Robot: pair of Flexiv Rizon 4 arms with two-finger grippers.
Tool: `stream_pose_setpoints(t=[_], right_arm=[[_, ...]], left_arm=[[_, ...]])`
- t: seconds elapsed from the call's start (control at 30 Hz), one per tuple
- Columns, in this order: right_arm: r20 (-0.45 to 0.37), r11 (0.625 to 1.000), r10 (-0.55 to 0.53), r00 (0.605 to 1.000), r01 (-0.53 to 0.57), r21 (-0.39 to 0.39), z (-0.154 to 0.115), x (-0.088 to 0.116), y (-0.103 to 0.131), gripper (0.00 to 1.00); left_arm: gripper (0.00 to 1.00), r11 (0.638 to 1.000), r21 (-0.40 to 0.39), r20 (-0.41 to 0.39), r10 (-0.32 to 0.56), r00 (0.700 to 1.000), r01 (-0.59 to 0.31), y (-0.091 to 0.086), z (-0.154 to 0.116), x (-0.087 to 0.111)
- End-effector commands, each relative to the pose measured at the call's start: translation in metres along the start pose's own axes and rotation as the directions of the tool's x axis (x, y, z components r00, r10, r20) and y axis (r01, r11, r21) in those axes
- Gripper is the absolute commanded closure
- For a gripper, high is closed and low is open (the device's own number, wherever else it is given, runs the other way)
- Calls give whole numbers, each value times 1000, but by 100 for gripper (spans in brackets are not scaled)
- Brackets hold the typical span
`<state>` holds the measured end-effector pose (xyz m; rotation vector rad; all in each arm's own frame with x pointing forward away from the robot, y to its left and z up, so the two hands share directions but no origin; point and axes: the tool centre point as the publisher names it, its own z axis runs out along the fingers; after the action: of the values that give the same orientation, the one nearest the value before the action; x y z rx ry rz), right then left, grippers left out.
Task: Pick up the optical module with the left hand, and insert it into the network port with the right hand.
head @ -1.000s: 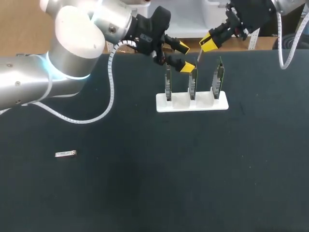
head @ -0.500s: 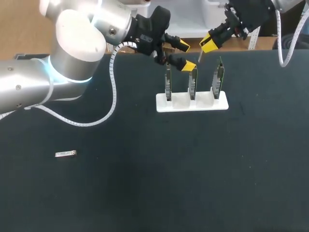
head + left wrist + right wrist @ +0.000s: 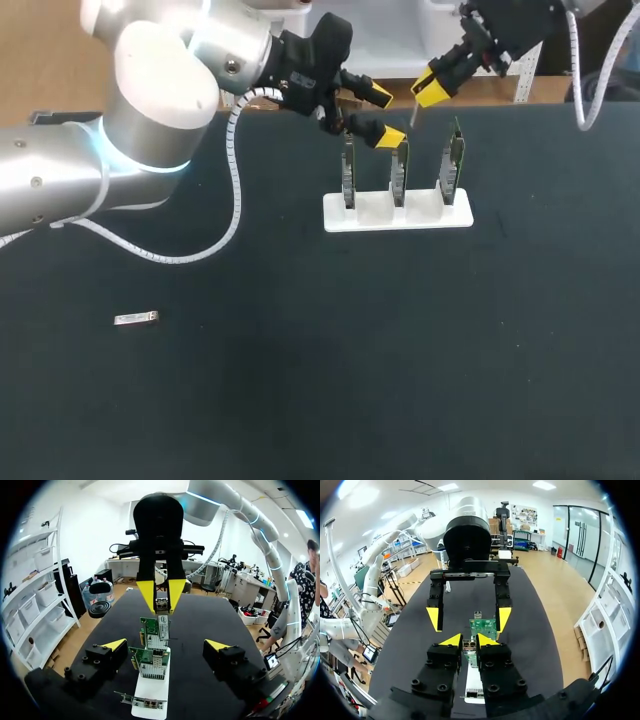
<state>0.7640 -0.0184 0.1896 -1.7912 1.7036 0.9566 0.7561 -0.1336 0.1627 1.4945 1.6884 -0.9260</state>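
The black matte worktop [image 3: 400, 350] carries a white plastic slotted stand [image 3: 397, 213] at upper centre and a small silvery oblong module [image 3: 136, 319] at middle left.

My table [image 3: 320, 400] has a stand [image 3: 398, 213] on it, between 1 and 2 o'clock from the middle, near the far edge. Three cards stand up in the stand in a row: the left card [image 3: 348, 175], the middle card [image 3: 399, 172] and the right card [image 3: 452, 165]. A small loose piece [image 3: 136, 319] lies flat at 9 o'clock, well apart from the stand. My left gripper [image 3: 383, 117] hangs at 11 o'clock from the middle card's top. From my left wrist, the row runs ahead between its two spread fingers. My right gripper [image 3: 432, 92] hangs at 1 o'clock from that card, above the row. The optical module [image 3: 161, 604] is pinched between its fingers.
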Motion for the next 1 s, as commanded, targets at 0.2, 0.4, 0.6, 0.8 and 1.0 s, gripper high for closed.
stream_pose_setpoints(t=[0.2,0.4,0.6,0.8,1.0], right_arm=[[1,1000,10,1000,-10,19,3,-3,4,100],[6,999,16,1000,-16,28,6,-5,7,100],[-12,999,16,1000,-16,39,10,-6,9,100],[-21,998,23,1000,-22,52,12,-8,11,100],[-46,998,32,998,-30,53,14,-9,12,100]], left_arm=[[0,1000,-3,2,1,1000,-1,-1,0,1],[0,1000,-3,2,1,1000,-1,-1,0,1],[0,1000,-3,2,1,1000,-1,-1,0,1],[0,1000,-3,2,1,1000,-1,-1,0,1],[0,1000,-3,2,1,1000,-1,-1,0,1]])
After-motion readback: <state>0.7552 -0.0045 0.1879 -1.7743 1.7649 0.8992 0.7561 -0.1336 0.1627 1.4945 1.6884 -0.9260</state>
